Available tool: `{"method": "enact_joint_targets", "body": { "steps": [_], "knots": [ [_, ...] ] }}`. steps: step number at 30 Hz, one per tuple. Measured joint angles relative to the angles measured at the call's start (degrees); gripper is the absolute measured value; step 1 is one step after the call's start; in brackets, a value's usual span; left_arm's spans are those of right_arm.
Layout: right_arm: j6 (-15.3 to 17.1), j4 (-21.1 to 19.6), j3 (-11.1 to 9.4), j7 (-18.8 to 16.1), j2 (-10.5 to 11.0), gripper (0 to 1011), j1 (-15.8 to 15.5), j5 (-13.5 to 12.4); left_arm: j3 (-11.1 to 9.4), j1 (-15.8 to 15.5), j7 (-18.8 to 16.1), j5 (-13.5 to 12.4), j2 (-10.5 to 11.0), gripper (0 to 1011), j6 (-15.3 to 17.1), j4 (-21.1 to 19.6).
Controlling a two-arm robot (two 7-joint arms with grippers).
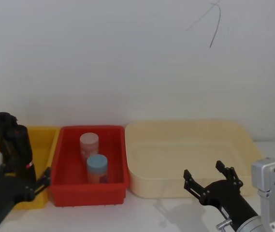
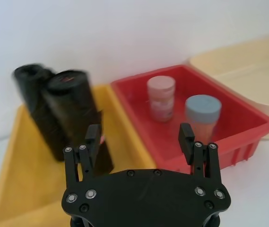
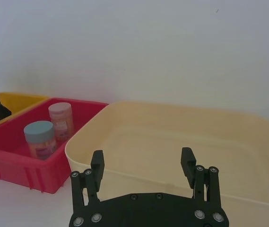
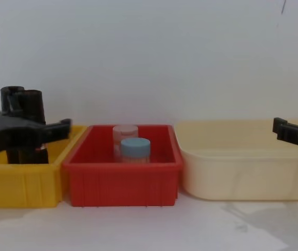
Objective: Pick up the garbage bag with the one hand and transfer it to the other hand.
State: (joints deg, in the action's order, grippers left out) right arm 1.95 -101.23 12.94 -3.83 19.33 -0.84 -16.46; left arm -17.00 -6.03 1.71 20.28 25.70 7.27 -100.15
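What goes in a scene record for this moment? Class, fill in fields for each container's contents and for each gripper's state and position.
yellow bin: holds the garbage bag and a second black roll, both upright
red bin: pink-lidded jar behind blue-lidded jar, both upright
cream tray: right of the red bin
left gripper: open, close in front of the garbage bag, not closed on it
right gripper: open, over the cream tray's near edge, holding nothing
task stage: garbage bag not yet picked up
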Motion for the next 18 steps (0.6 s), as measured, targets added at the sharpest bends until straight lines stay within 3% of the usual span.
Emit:
{"method": "enact_joint_targets", "body": {
  "steps": [6, 18],
  "knots": [
    [0.0, 0.0, 0.0, 0.0, 0.0, 1001, 0.0, 0.0, 4.86, 2.46, -0.38, 4.05, 0.89, 1001, 2.82, -1.88],
    [0.0, 0.0, 0.0, 0.0, 0.0, 1001, 0.0, 0.0, 10.19, 1.35, -1.11, 8.06, 1.22, 1001, 6.62, -0.67]
  ]
}}
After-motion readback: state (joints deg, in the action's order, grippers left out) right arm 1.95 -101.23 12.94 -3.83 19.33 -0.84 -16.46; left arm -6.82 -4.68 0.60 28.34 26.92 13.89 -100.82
